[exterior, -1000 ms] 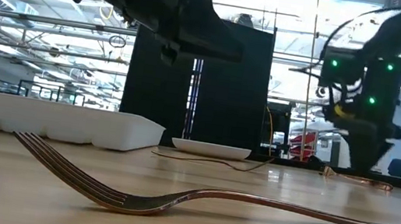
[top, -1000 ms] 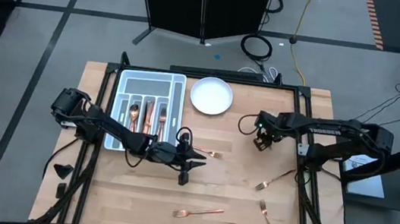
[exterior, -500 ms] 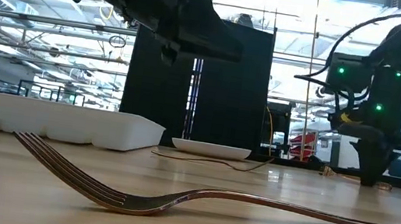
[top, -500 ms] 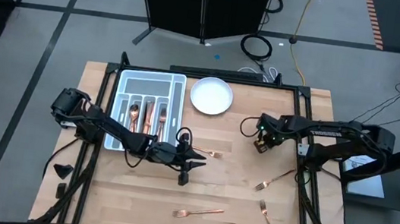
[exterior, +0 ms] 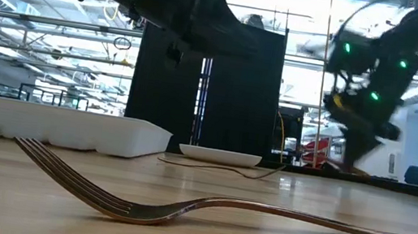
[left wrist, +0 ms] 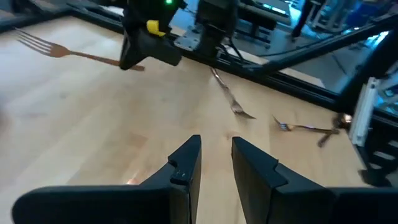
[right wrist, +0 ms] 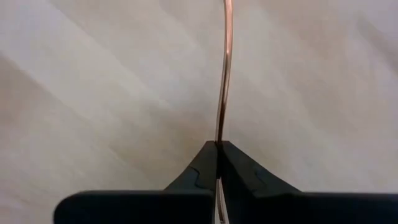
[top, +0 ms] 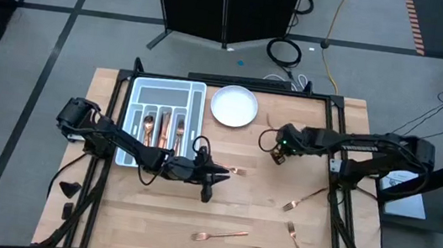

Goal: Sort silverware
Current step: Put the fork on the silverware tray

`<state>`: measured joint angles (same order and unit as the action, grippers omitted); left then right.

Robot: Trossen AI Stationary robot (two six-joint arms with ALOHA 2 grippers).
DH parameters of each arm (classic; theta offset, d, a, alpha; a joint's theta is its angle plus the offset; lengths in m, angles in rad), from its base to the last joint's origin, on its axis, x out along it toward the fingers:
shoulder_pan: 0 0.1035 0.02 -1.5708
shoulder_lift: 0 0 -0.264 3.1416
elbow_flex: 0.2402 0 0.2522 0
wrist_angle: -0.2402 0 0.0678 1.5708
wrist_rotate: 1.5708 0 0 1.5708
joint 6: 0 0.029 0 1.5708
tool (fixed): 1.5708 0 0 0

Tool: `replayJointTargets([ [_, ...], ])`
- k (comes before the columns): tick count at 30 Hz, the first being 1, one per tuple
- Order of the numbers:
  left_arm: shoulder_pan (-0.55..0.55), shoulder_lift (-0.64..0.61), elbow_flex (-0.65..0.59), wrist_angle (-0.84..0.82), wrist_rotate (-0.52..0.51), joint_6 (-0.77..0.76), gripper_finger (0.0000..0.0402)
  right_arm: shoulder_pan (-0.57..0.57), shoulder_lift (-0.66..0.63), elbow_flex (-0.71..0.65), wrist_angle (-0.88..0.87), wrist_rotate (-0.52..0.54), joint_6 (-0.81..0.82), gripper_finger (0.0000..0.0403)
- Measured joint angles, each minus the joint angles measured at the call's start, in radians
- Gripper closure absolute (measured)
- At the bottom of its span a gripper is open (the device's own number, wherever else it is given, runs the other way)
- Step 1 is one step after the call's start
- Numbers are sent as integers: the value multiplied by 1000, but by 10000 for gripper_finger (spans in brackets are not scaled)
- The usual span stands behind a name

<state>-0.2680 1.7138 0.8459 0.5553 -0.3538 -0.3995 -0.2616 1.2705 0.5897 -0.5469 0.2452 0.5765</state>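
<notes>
Right of centre in the high view, the right gripper [top: 278, 149] is clamped edge-on around a slim, stiff, light, probably slippery copper-coloured piece of silverware [right wrist: 222, 93], best pinched mid-handle, while the left gripper [left wrist: 214, 163], fingers slightly apart, holds nothing

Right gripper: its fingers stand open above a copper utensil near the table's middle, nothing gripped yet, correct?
Not quite. The right gripper is shut on the copper utensil, pinching its thin handle between the fingers; the right wrist view shows this. It is indeed near the table's middle.
</notes>
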Motion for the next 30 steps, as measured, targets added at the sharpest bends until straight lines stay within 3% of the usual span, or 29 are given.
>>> replayJointTargets([
  [7,6,0,-8,75,-84,113,317,132,-2,76,242,-27,-74,402],
  [9,11,0,-46,186,-92,183,317,167,-2,90,299,-66,-96,402],
  [13,35,-1,-192,563,-105,177,317,238,-7,105,414,-92,-126,403],
  [16,71,-2,-279,740,-49,97,317,289,-12,106,527,-95,-153,403],
  [21,98,-2,-263,744,78,15,317,359,-13,106,772,-120,-200,403],
  [26,98,-1,-227,768,188,97,317,404,-13,106,857,-126,-215,403],
  [30,103,-1,-213,777,324,212,317,440,-8,106,907,-298,-237,403],
])
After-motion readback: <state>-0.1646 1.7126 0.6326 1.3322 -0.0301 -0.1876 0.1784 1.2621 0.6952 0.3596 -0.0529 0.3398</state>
